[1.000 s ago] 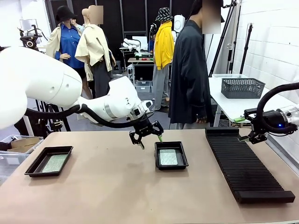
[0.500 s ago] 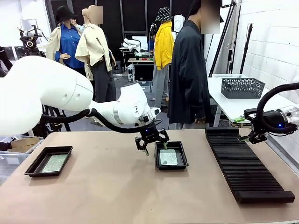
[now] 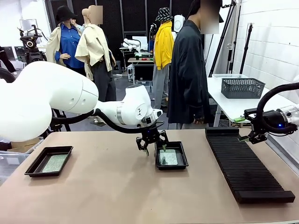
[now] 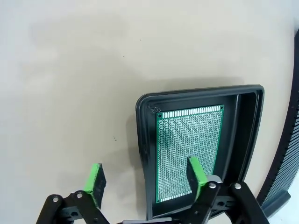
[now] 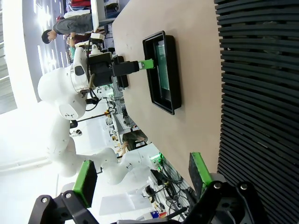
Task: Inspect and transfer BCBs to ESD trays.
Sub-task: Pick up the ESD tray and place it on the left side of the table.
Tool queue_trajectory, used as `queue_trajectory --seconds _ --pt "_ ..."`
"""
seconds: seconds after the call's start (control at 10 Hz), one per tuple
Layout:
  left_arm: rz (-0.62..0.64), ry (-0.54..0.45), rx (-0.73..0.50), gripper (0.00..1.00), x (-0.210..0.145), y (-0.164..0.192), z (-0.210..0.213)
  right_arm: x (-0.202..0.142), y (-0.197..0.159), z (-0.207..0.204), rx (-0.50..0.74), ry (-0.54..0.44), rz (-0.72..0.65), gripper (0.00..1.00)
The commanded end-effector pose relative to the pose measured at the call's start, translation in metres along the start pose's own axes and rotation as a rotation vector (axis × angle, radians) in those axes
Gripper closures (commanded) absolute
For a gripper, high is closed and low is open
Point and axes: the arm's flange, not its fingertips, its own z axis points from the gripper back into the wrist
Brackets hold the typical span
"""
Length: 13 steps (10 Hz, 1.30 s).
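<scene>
One green pad [image 4: 195, 173] overhangs the BCB [image 4: 189, 151], wrist-view detail.

L claw [image 3: 154, 148] lowered, agape; R claw [image 3: 247, 136] agape, raised.

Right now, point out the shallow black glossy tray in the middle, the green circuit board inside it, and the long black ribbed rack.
Middle tray [image 3: 183, 156]: front view, right rim.
Circuit board [image 4: 187, 149]: left wrist view, centre.
Ribbed rack [image 3: 245, 170]: front view, mid-ribs.

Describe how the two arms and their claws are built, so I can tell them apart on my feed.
Both match: glossy white rounded shells, black cable looping to the wrist. Left claw and right claw are black linkages with green pads. The right arm's wrist shows a small blue light.
</scene>
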Motion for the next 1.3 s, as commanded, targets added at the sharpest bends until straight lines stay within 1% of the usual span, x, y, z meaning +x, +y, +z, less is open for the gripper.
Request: queue_trajectory --seconds 0.0,0.1,0.3,0.4,0.7,0.8,0.9,1.2 --pt "0.005 -0.003 0.039 0.40 0.002 -0.007 0.000 0.002 0.002 0.000 -0.007 0.005 -0.009 0.00" --pt "0.005 0.000 0.042 0.58 0.001 -0.007 0.000 0.002 0.002 0.000 -0.007 0.005 -0.009 0.00" --pt "-0.005 0.015 0.050 0.97 0.000 -0.005 0.001 0.002 0.002 0.000 -0.007 0.005 -0.009 0.00" --pt "-0.003 0.018 0.052 1.00 -0.001 -0.004 0.003 0.002 0.002 0.000 -0.007 0.005 -0.009 0.00" --pt "-0.006 0.013 0.051 1.00 -0.003 0.001 0.011 0.002 0.002 0.000 -0.007 0.005 -0.009 0.00" --pt "0.001 0.034 0.041 1.00 -0.005 0.004 0.014 0.002 0.002 0.000 -0.007 0.005 -0.009 0.00" --pt "-0.012 0.022 0.023 1.00 -0.002 -0.001 0.002 0.002 0.002 0.000 -0.007 0.005 -0.009 0.00" --pt "-0.012 0.022 0.023 1.00 -0.002 -0.001 0.002 0.002 0.002 0.000 -0.007 0.005 -0.009 0.00"
